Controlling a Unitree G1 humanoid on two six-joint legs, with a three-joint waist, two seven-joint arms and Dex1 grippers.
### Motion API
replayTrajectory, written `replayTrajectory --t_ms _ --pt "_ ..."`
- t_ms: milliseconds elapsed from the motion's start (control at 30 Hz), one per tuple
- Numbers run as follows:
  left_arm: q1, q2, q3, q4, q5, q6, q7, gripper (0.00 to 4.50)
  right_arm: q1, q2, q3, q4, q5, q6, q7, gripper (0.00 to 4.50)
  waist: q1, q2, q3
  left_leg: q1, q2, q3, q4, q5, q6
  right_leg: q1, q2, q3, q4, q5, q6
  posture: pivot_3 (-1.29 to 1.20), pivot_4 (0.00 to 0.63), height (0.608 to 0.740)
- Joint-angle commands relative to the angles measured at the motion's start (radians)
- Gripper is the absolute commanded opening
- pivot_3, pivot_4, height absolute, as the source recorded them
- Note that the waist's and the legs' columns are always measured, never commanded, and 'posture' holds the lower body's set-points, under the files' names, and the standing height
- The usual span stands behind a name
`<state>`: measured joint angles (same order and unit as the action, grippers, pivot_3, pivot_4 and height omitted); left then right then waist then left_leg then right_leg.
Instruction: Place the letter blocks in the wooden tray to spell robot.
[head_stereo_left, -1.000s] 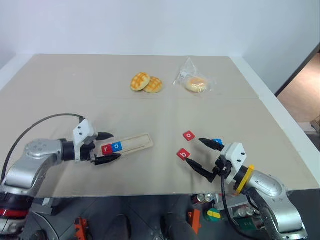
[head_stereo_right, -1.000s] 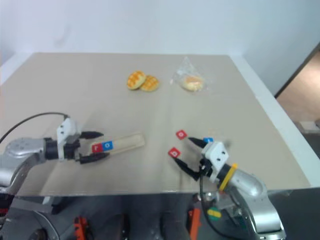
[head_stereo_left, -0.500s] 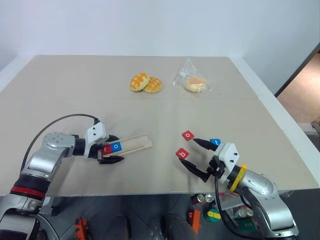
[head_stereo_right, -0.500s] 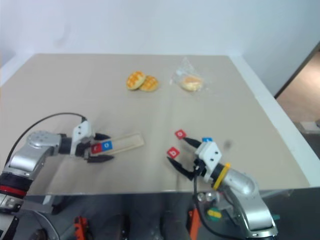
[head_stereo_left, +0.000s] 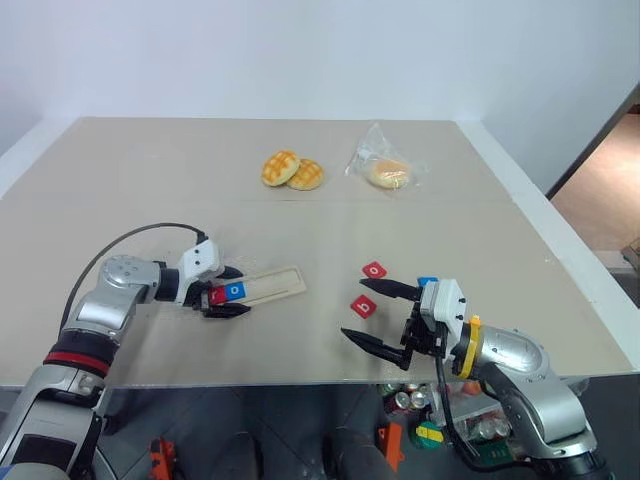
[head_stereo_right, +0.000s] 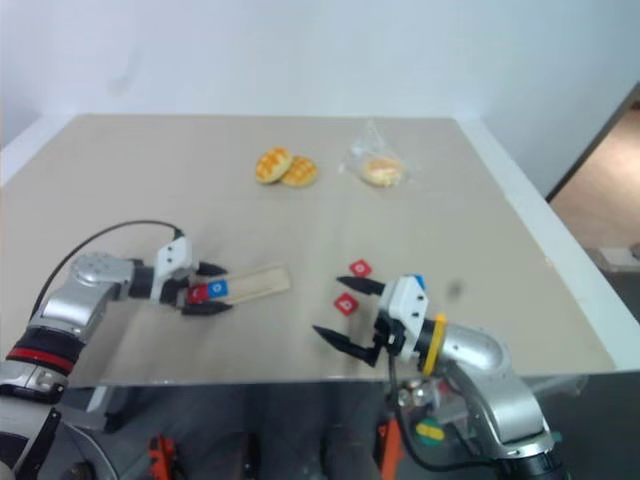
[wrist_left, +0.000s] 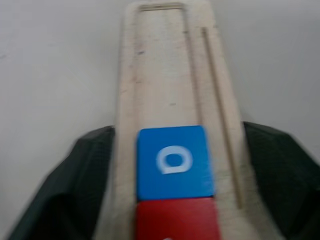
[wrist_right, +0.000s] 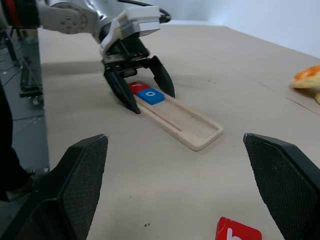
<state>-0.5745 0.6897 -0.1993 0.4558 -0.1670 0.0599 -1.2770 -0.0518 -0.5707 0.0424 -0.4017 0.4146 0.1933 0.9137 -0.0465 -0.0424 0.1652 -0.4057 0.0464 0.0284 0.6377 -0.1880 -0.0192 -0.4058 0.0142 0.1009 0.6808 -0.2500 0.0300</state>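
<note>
The wooden tray (head_stereo_left: 272, 285) lies at the table's left front, with a red letter block (head_stereo_left: 217, 295) and a blue "o" block (head_stereo_left: 235, 291) at its left end. My left gripper (head_stereo_left: 240, 291) straddles that end, its fingers (wrist_left: 82, 175) shut against the tray's sides beside the blue "o" block (wrist_left: 174, 162). To the right lie a loose red block (head_stereo_left: 374, 270), a red "b" block (head_stereo_left: 364, 306) and a blue block (head_stereo_left: 427, 283) partly behind my right hand. My right gripper (head_stereo_left: 356, 310) hovers wide open over the "b" block, holding nothing.
Two waffle-patterned buns (head_stereo_left: 292, 170) and a bagged bun (head_stereo_left: 388, 170) sit at the back middle of the table. The table's front edge (head_stereo_left: 250, 380) runs just below both arms. Its right edge (head_stereo_left: 560, 250) is close to my right arm.
My left gripper slid further onto the tray's end and its fingers closed in on the tray's sides. My right gripper swung left toward the red "b" block, staying open.
</note>
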Motion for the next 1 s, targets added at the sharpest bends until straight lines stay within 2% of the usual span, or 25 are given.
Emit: replayTrajectory --t_ms 33,200,333,433,567,1000 --pt "0.017 0.016 -0.031 0.033 0.059 -0.009 -0.019 3.20 -0.024 -0.015 -0.004 -0.013 0.030 0.017 0.023 4.50 0.000 0.000 -0.001 0.000 0.000 0.000 0.000 0.000 0.000 0.000 0.000 0.000 0.000 0.000 0.000 0.00 0.150 0.740" --pt "0.007 0.012 -0.048 -0.021 0.079 -0.051 -0.039 3.20 -0.048 -0.026 -0.014 0.012 0.031 0.024 0.044 4.50 0.000 0.000 -0.001 0.000 0.000 0.000 -0.002 0.000 0.000 -0.001 0.000 0.000 0.000 0.000 0.000 0.00 0.150 0.740" --pt "0.004 -0.023 -0.087 -0.173 0.079 0.027 -0.041 3.20 -0.068 -0.030 -0.021 0.033 0.023 0.018 0.048 4.50 0.003 0.000 0.000 -0.002 0.000 -0.001 -0.003 -0.001 -0.001 -0.002 0.000 -0.001 0.000 -0.002 0.001 0.00 0.150 0.740" --pt "-0.019 -0.055 -0.147 -0.267 0.166 0.088 0.024 3.20 -0.075 -0.031 -0.022 0.045 0.011 0.006 0.044 4.50 0.006 -0.001 0.000 -0.004 -0.003 -0.001 -0.003 -0.001 -0.002 -0.001 -0.002 0.000 -0.001 -0.004 0.004 0.00 0.150 0.740" --pt "-0.020 -0.097 -0.187 -0.381 0.176 0.217 0.051 3.20 -0.052 -0.034 -0.008 0.030 -0.006 -0.003 0.041 4.50 0.005 -0.001 0.000 -0.006 -0.007 -0.001 -0.003 -0.002 -0.002 -0.001 -0.004 0.002 -0.002 -0.005 0.008 0.00 0.150 0.740" --pt "-0.030 -0.147 -0.231 -0.444 0.203 0.342 0.113 3.20 -0.036 -0.024 0.002 0.010 -0.021 0.001 0.024 4.50 0.004 -0.001 0.000 -0.006 -0.008 -0.004 -0.002 -0.002 -0.001 -0.001 -0.004 0.001 -0.001 -0.007 0.007 0.00 0.150 0.740"
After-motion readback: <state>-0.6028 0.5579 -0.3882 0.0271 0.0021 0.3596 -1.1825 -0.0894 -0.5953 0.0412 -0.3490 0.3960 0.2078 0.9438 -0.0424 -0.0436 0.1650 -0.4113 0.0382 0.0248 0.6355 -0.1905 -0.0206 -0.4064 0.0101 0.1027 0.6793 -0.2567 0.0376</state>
